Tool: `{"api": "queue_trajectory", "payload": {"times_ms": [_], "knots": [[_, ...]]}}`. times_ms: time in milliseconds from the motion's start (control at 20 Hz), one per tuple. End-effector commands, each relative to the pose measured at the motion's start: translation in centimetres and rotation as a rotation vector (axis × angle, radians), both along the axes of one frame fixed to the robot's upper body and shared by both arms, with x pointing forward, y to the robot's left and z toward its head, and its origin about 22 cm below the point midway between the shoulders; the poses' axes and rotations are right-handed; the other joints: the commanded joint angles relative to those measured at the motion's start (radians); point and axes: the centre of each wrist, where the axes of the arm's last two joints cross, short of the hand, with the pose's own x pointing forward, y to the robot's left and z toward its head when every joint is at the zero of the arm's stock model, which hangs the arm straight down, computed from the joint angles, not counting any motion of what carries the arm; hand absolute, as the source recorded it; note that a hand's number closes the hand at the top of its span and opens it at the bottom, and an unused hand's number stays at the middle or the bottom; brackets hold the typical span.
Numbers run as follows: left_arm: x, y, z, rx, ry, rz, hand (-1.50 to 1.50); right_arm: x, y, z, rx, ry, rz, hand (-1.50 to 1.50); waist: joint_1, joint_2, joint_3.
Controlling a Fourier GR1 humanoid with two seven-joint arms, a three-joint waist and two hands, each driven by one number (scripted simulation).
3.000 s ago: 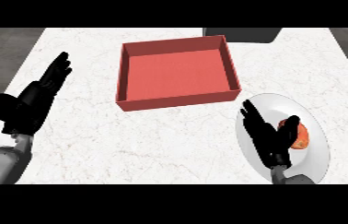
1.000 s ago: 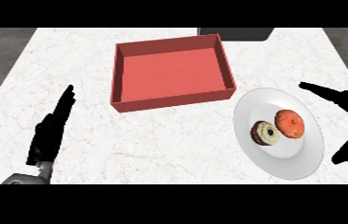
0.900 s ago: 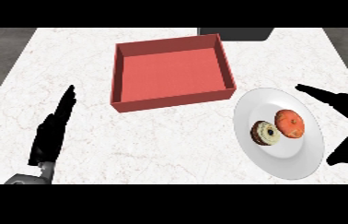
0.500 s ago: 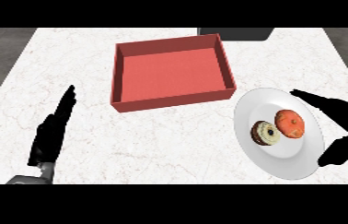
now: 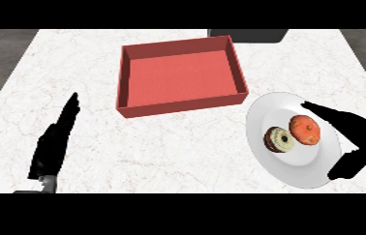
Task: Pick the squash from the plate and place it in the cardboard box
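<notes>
An orange squash (image 5: pixel 306 129) lies on the white plate (image 5: pixel 293 168) at the right, beside a ring-shaped doughnut (image 5: pixel 280 139). My right hand (image 5: pixel 344 127) reaches over the plate's right rim, fingers straight above and thumb below, just right of the squash and apart from it; it is open. The red cardboard box (image 5: pixel 181 77) stands open-topped at the middle back, with nothing in it. My left hand (image 5: pixel 55 140) rests open and edge-on at the lower left of the counter.
The white marble counter (image 5: pixel 178 147) runs between the box and the plate. A dark object (image 5: pixel 247 35) sits at the back edge behind the box. The counter's left edge meets grey floor.
My right hand has moved leftward in over the plate's rim, toward the squash. The left hand has stayed where it was.
</notes>
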Motion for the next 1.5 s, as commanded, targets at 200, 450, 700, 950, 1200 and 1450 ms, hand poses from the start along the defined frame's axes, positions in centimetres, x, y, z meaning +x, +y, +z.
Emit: {"api": "queue_trajectory", "payload": {"times_ms": [200,450,700,950,1200,1450], "knots": [[1.8,-0.9,-1.3,-0.007,-0.014,-0.015,0.0,2.1,1.1,-0.8,0.004,-0.007,-0.012,-1.5,0.002,0.002,0.0],[0.3,-0.3,-1.0,-0.006,-0.016,-0.002,0.0,0.9,1.2,-0.9,0.029,0.001,-0.007,-1.5,0.0,0.0,0.0],[-0.1,0.2,0.3,0.007,-0.003,0.017,0.0,1.3,0.7,-2.5,0.024,-0.004,-0.013,-1.5,0.001,0.0,0.0],[0.4,1.1,0.9,-0.014,0.01,0.003,0.0,1.0,1.5,-4.5,0.003,0.01,-0.003,-1.5,0.001,0.001,0.0],[-0.4,-0.7,-0.5,0.005,0.012,-0.003,0.0,0.7,1.6,-5.2,-0.04,0.044,0.013,-1.5,0.001,0.0,0.0],[-0.3,-1.2,2.7,-0.009,0.002,-0.004,0.0,1.3,1.4,-4.3,0.034,0.044,0.009,1.5,0.001,0.0,0.0]]}}
